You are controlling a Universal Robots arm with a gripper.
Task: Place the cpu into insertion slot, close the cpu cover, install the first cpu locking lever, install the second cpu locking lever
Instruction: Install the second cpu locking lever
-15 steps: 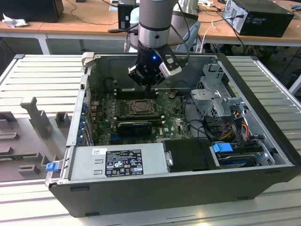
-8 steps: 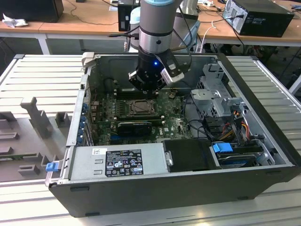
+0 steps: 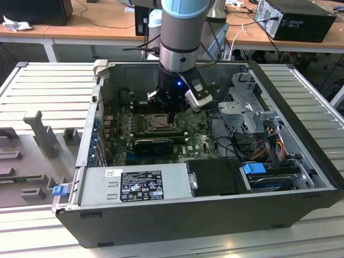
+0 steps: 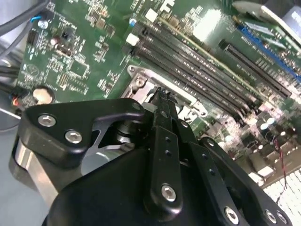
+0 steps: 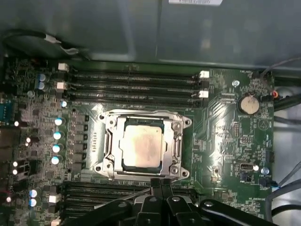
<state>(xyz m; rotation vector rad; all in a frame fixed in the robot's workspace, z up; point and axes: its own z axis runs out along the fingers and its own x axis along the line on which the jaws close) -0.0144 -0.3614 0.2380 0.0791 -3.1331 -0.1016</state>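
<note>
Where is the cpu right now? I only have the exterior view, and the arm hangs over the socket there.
Observer: In the first wrist view the cpu lies flat in the insertion slot.
Operator: Is the cover down?
Observer: Yes, the cpu cover lies flat around the chip, whose face shows through its window.
Operator: And the gripper?
Observer: In both wrist views the gripper sits at the socket's edge, fingers together.

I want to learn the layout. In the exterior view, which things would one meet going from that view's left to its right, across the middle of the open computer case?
Grey foam tray → case's left wall → green circuit board → the cpu in the insertion slot → silver drive cage → case's right wall.
</note>
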